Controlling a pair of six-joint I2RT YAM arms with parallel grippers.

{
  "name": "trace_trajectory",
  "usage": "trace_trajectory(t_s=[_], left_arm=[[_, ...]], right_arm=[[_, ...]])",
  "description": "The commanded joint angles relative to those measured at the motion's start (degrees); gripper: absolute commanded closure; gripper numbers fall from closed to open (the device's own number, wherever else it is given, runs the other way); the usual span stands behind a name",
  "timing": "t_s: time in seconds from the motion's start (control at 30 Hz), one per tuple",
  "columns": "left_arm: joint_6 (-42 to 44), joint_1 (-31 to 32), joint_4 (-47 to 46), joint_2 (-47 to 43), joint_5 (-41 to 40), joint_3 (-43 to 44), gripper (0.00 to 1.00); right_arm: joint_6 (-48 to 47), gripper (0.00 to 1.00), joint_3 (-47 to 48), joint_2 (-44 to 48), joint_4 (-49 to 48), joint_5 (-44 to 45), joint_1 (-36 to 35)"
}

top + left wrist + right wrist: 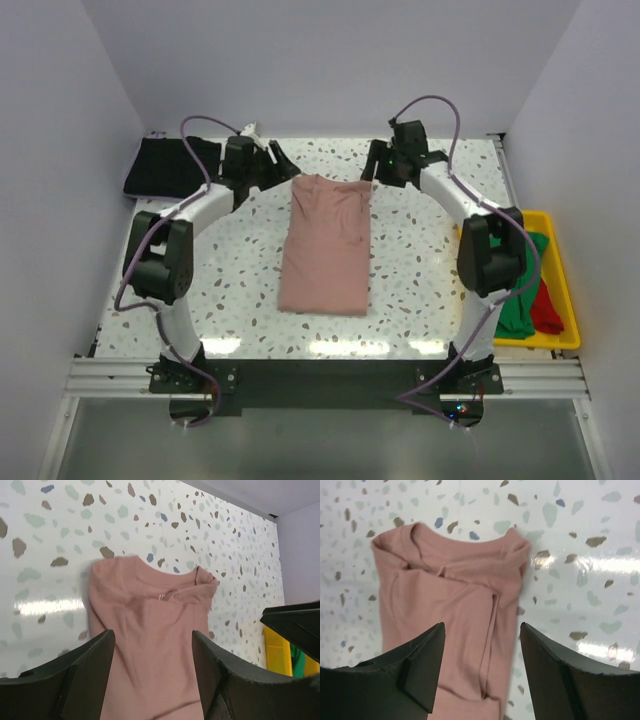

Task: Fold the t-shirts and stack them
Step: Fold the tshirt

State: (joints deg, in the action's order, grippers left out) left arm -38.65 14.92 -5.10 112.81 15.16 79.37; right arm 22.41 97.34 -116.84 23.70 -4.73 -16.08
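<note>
A dusty-pink t-shirt (325, 245) lies folded into a long strip in the middle of the table, collar end toward the back. My left gripper (281, 164) hovers by its back left corner. My right gripper (384, 166) hovers by the back right corner. In the left wrist view the pink t-shirt (150, 625) shows between the spread fingers of the left gripper (152, 640), which hold nothing. The right gripper (481, 630) is open too, above the shirt's right edge (450, 605). A black t-shirt (165, 165) lies at the back left. Green (520, 300) and red (548, 308) t-shirts sit in the bin.
A yellow plastic bin (560, 262) stands along the right edge of the speckled table (230, 270). White walls close in the back and both sides. Both arms arch over the table on either side of the pink shirt.
</note>
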Motion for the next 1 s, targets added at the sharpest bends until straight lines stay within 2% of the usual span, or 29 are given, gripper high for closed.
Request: trace_trajectory(t_s=[0.0, 0.03, 0.1, 0.13, 0.17, 0.33, 0.43, 0.6, 0.67, 0.8, 0.97], left_arm=[[-4.32, 0.02, 3.85, -10.75, -4.24, -8.86, 0.33], [-5.46, 0.02, 4.83, -15.04, -5.56, -11.41, 0.35], [-7.13, 0.29, 8.44, -19.98, -7.15, -20.02, 0.39], [-7.75, 0.37, 8.53, -22.53, -7.59, -23.18, 0.4], [-7.93, 0.81, 9.4, -27.77, -8.38, -28.95, 0.41], [-8.02, 2.83, 13.71, -41.33, -9.89, -40.95, 0.44], [-7.76, 5.47, 14.77, -45.39, -9.01, -45.44, 0.46], [-7.58, 8.46, 18.02, -47.95, -9.18, -48.43, 0.52], [-8.54, 8.99, 19.95, -49.18, -10.15, -49.4, 0.55], [-9.33, 9.78, 21.8, -51.02, -10.94, -50.63, 0.53], [-8.46, 9.87, 22.33, -50.85, -8.92, -52.13, 0.52]], right_arm=[[5.35, 0.35, -9.33, 12.11, 0.57, -5.0, -0.45], [6.66, 0.35, -17.37, 14.59, -0.75, -5.89, -0.62], [10.45, 0.37, -25.58, 22.48, -4.52, -8.87, -0.8], [11.33, 0.37, -32.93, 25.14, -5.5, -9.33, -1.76], [13.08, 0.38, -36.05, 27.43, -6.38, -9.68, -2.46], [17.04, 0.42, -52.13, 41.04, -7.35, -8.8, -10.27], [20.73, 0.49, -56.02, 46.33, -8.33, -9.16, -14.14], [23.11, 0.62, -58.23, 49.42, -9.29, -9.86, -16.97], [23.55, 0.64, -57.79, 48.47, -9.64, -10.3, -18.63], [23.46, 0.68, -57.7, 45.04, -11.39, -10.91, -21.27], [24.43, 0.74, -62.35, 40.29, -15.0, -13.02, -22.95]])
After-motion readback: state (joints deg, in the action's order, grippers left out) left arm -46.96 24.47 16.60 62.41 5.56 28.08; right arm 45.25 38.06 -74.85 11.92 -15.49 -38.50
